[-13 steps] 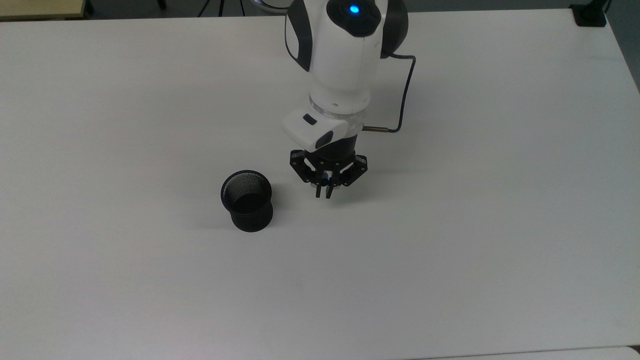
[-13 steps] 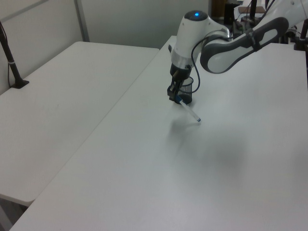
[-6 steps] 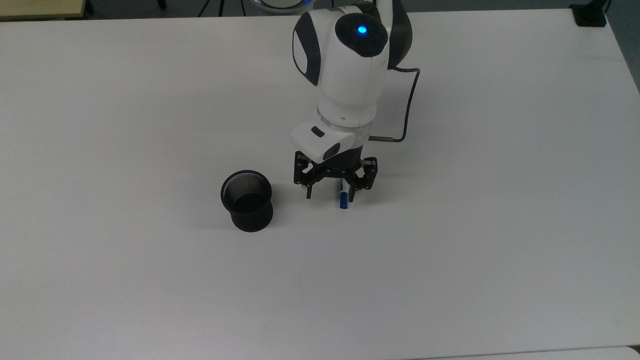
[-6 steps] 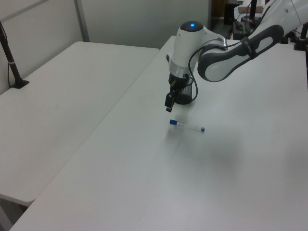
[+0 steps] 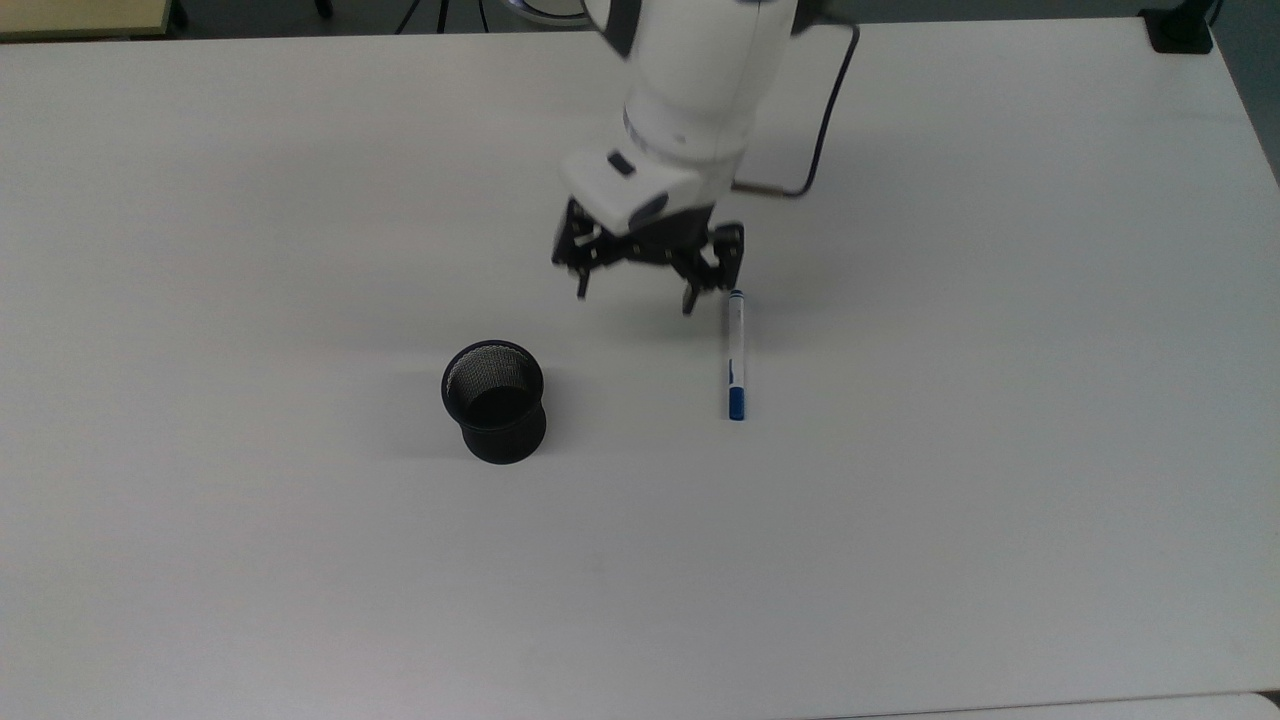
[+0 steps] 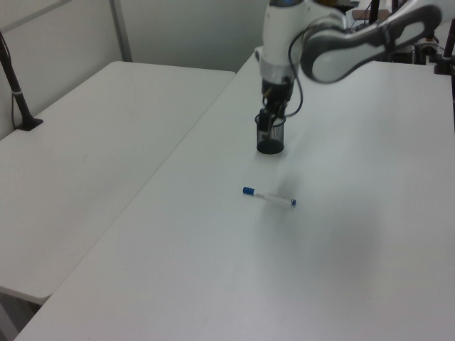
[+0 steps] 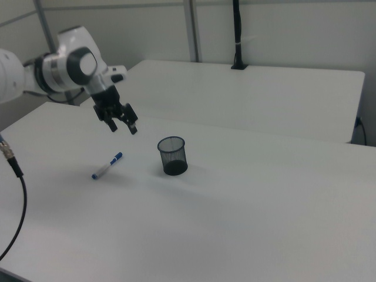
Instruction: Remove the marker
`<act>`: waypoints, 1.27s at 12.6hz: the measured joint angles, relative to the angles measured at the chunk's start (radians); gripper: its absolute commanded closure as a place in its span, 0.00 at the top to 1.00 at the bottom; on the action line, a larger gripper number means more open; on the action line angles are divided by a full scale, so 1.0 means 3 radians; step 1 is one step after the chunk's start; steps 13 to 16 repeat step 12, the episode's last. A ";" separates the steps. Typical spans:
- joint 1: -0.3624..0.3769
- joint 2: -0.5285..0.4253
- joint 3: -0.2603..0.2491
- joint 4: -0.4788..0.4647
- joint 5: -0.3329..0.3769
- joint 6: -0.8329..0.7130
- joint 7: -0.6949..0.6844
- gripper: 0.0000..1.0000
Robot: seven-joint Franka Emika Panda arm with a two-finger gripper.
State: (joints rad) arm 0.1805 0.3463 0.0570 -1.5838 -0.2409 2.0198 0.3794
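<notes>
A: Where does the marker stand in the task?

B: It lies flat on the white table, outside the black mesh cup and well apart from it. In the top view it sits toward the middle of the surface, blue cap end pointing at the table's near edge. The cup looks empty inside, so the removal itself appears done.

A: And the gripper?

B: It hangs above the table with its fingers spread wide and nothing between them. One fingertip is near the marker's uncapped end in the top view, but the right view shows the gripper raised clear of the marker.

A: Anything left?

B: Judging by this, little beyond the arm drawing clear; the marker rests free of both cup and gripper.
</notes>
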 measured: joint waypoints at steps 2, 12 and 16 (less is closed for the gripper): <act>-0.0026 -0.0360 -0.0003 -0.0038 0.0017 -0.0441 -0.0089 1.00; -0.0639 -0.1243 -0.0030 -0.0253 0.0780 -0.1394 -0.1259 1.00; -0.0639 -0.1243 -0.0030 -0.0253 0.0780 -0.1394 -0.1259 1.00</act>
